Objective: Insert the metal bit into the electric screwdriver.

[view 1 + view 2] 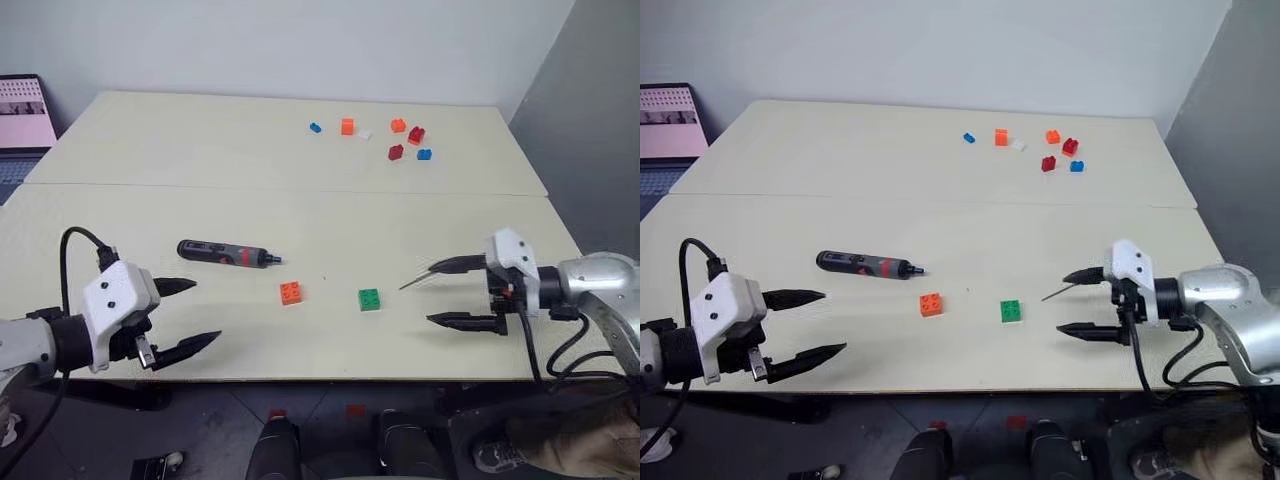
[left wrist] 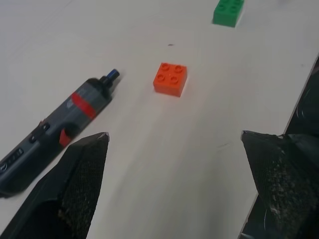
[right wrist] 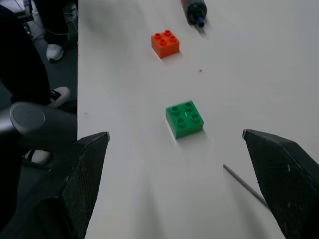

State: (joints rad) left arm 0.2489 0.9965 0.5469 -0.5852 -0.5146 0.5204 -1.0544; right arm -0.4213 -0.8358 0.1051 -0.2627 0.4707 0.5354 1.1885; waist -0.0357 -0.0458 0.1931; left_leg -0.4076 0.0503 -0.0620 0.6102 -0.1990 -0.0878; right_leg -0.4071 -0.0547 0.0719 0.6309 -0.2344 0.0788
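Two black-fingered grippers hang over the near edge of a pale cream counter [image 1: 300, 330], both spread wide and holding nothing. The left gripper [image 1: 190, 315] sits at the near left with its fingers pointing toward the middle of the counter; the right gripper [image 1: 450, 293] sits at the near right, its fingers aimed leftward.

The slim black and dark grey electric screwdriver with red accents [image 1: 224, 254] lies flat on the counter, left of centre, its tapered nose turned toward the right. It is beyond the left gripper and apart from it.

The thin, dark grey metal bit [image 3: 245, 185] lies on the counter just beside the right gripper's far finger; in the head views it shows as a fine line slanting out from that fingertip toward the middle, and whether it touches the finger I cannot tell. It is well apart from the screwdriver.

Between the two task things sit a small orange toy brick [image 1: 291, 292] and a small green toy brick [image 1: 369, 299], near each other. A scatter of red, orange, blue and white toy bricks [image 1: 400, 140] lies at the far right of the counter.
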